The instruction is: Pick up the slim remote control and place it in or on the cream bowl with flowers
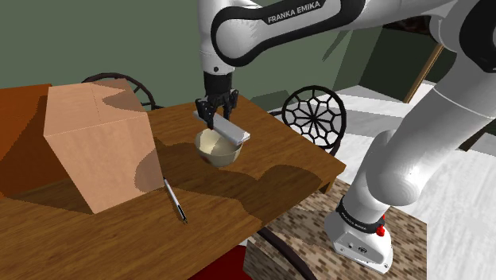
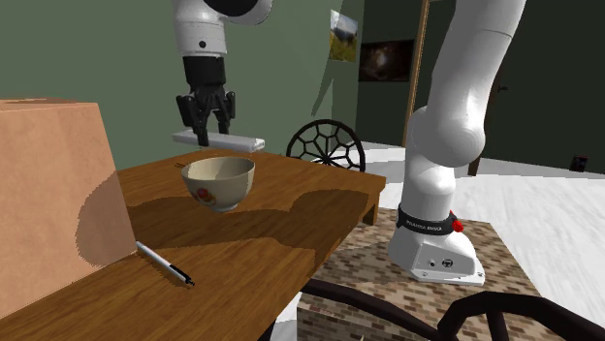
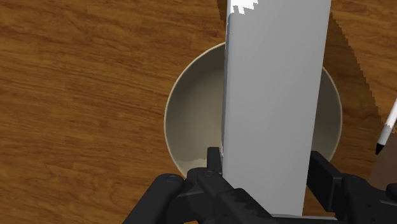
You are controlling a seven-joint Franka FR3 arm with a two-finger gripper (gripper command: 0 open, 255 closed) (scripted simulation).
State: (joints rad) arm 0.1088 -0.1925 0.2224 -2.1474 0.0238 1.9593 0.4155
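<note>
A slim light-grey remote control (image 1: 225, 126) hangs level in the air, clasped near its middle by my black gripper (image 1: 216, 116), which is shut on it. Just below it stands the cream bowl (image 1: 218, 149) on the wooden table (image 1: 270, 171). From the side, the remote (image 2: 219, 140) floats a short way above the bowl's (image 2: 219, 182) rim, with the gripper (image 2: 205, 127) holding it; a red flower marks the bowl's outside. Along the gripper (image 3: 266, 181), the remote (image 3: 273, 95) lies across the bowl's (image 3: 191, 121) opening, both fingers pressed against its long sides.
A large cardboard box (image 1: 94, 143) stands on the table at the shoulder view's left. A pen (image 1: 175, 200) lies near the table's front edge. A black wire-back chair (image 1: 315, 116) stands behind the table; the arm's stand (image 1: 350, 246) is at lower right.
</note>
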